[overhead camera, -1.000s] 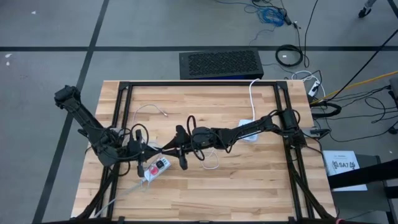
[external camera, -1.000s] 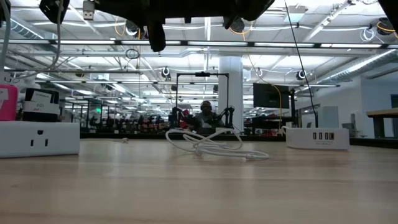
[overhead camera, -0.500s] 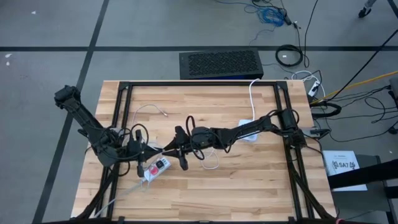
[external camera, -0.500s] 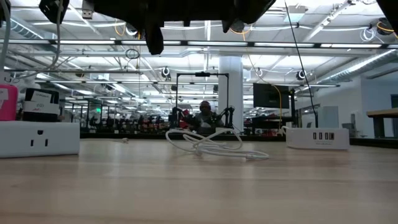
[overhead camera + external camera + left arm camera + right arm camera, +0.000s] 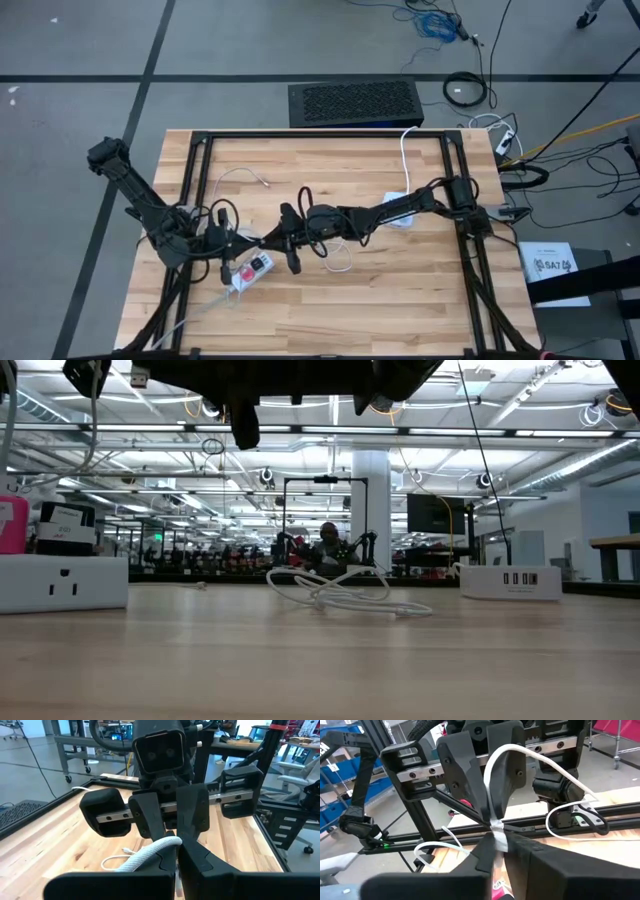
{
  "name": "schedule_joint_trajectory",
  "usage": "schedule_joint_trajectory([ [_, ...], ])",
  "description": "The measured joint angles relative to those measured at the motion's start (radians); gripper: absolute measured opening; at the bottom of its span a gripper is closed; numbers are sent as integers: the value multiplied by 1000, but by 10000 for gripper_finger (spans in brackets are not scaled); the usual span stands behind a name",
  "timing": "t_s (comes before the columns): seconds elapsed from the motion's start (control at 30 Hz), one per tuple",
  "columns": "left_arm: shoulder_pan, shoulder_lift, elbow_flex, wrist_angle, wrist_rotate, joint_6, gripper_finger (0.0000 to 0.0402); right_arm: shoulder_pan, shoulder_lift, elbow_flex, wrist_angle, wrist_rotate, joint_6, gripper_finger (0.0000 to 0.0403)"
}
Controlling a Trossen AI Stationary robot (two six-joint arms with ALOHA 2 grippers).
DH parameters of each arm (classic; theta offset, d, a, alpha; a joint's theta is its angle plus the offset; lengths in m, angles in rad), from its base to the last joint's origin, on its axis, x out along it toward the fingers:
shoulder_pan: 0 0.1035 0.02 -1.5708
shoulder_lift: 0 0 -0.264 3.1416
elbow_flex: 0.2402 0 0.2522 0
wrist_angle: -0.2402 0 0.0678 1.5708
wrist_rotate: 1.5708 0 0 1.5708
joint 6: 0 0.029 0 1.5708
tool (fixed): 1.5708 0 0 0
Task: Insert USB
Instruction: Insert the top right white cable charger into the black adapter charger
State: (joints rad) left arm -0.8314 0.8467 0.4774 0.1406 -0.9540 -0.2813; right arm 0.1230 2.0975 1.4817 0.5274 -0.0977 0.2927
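Both grippers meet above the table's left half, over a white power strip point(image 5: 252, 268) with a pink part, which lies flat. My left gripper point(image 5: 240, 243) comes from the left and my right gripper point(image 5: 280, 242) from the right, tip to tip. Each is shut on a white cable point(image 5: 150, 854). A silver USB plug point(image 5: 140, 376) shows high up in the low view. A white USB charger block point(image 5: 508, 581) sits on the table's right half. Loose white cable point(image 5: 340, 595) lies coiled near the middle. My left gripper point(image 5: 177, 845) pinches the white braided cable point(image 5: 159, 847) between its two fingers, coming level from the table's left. The cable is lifted clear of the table. My right gripper point(image 5: 499, 842) pinches a white wrapped piece of the cable point(image 5: 498, 834) between its two fingers, level from the table's right. From there the cable loops up and away point(image 5: 530, 760), held clear of the table.
A black frame point(image 5: 320, 135) runs around the wooden table top. A thin white cable point(image 5: 245, 178) lies near the far left. A black grille box point(image 5: 355, 102) stands behind the far edge. Bare wood lies along the near edge point(image 5: 380, 320).
My right gripper has edged slightly toward the table's left. Both grippers stay shut on the cable, which remains lifted.
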Motion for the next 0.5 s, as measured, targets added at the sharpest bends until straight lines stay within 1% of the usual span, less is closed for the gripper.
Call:
schedule_joint_trajectory([
  [0.07,0,0,0,-1,2,0,7,0,0,0,-6,-1,-14,11],
  [0.2,0,1,0,-9,43,-1,7,1,19,2,5,-10,-45,8],
  [0.27,0,1,1,-13,75,-10,7,1,42,3,41,-25,-69,5],
  [0.37,0,2,1,-27,122,-38,7,-3,84,5,102,-85,-77,4],
  [0.5,0,14,2,-111,158,-123,7,-10,145,5,176,-149,-116,2],
])
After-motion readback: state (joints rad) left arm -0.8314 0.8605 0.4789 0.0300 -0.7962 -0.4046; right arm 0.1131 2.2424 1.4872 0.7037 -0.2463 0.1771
